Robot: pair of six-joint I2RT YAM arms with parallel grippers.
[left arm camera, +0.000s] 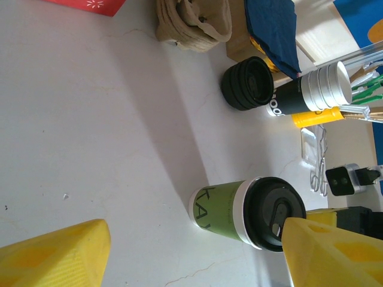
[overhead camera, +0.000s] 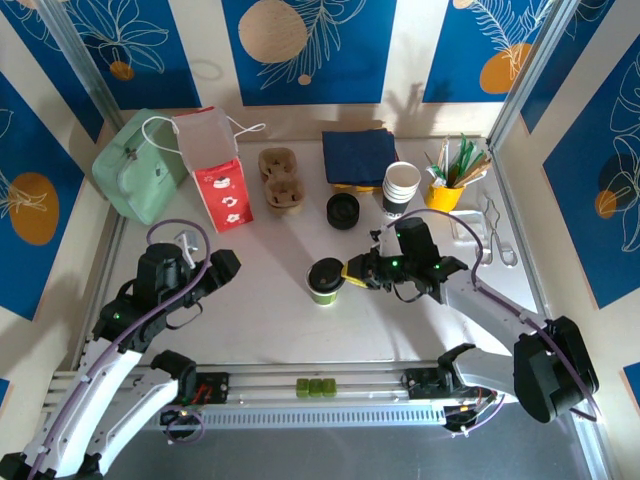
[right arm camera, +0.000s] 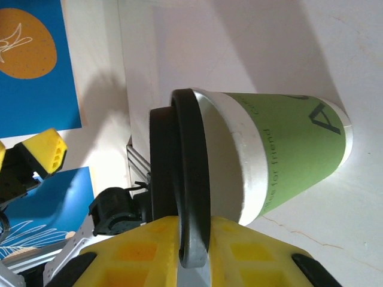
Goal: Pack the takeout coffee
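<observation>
We see the takeout coffee [overhead camera: 325,281] standing upright near the middle of the counter [overhead camera: 255,310], green sleeve below and black lid on top. The right end effector [overhead camera: 353,270] reaches in from the cup's right. In the right wrist view its yellow fingers [right arm camera: 251,251] sit drawn in on the lid's rim, one on each side of it, so we read the right end effector [right arm camera: 194,242] as holding only the lid.

The left end effector [overhead camera: 222,264] hangs well to the left of the cup with its fingers spread wide. Its own camera looks between them at the takeout coffee [left arm camera: 224,209].

Behind the cup, a stack of loose black lids [overhead camera: 343,210] lies just left of the white cups [overhead camera: 401,187]. A red paper bag [overhead camera: 215,170] stands further left at the back
</observation>
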